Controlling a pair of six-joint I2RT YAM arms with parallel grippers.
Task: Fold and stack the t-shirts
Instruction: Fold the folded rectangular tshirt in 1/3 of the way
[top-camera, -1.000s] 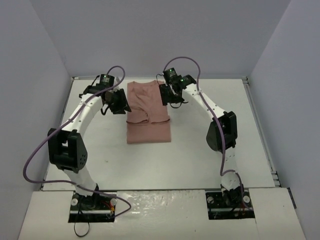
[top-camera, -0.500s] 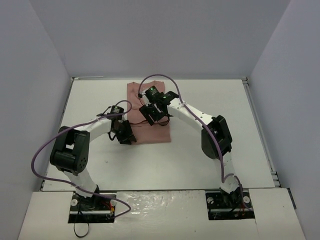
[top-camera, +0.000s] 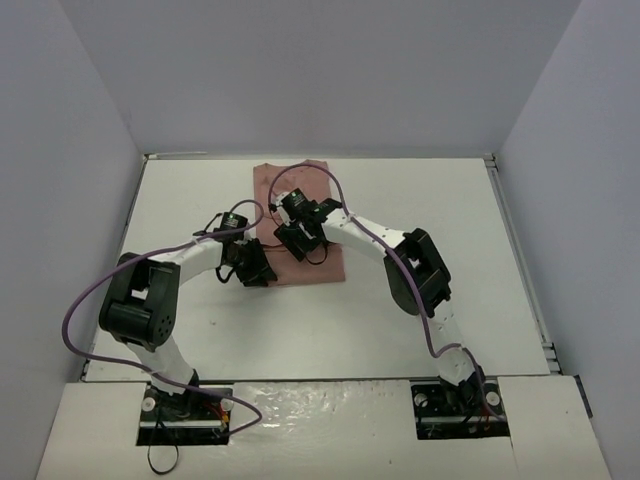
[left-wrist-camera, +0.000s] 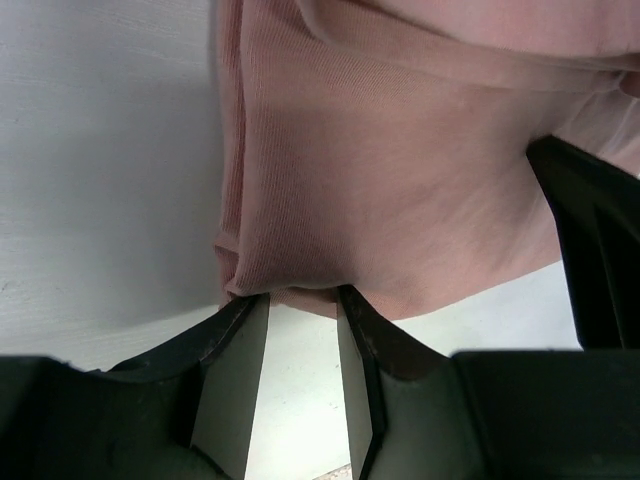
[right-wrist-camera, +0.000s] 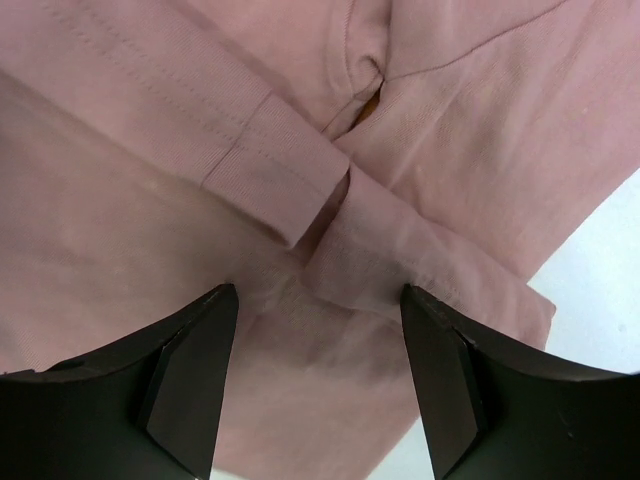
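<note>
Lining up the next fold on the pink t-shirt (top-camera: 300, 175)

The t-shirt lies folded on the tabletop (top-camera: 450, 250). It is spread flat beneath the wide-open right jaws, which hold nothing, and it reaches away from the tips of the left jaws, which stand narrowly apart at one corner. By my judgement the fold goes cleanly only if the left jaws bite through every layer there and the right jaws take the matching corner, both lifting level. Whether the left jaws pinch cloth cannot be told. The right arm (top-camera: 365, 235) covers the shirt's middle from above, and only an orange sliver (right-wrist-camera: 368, 108) of print shows between folds.
</note>
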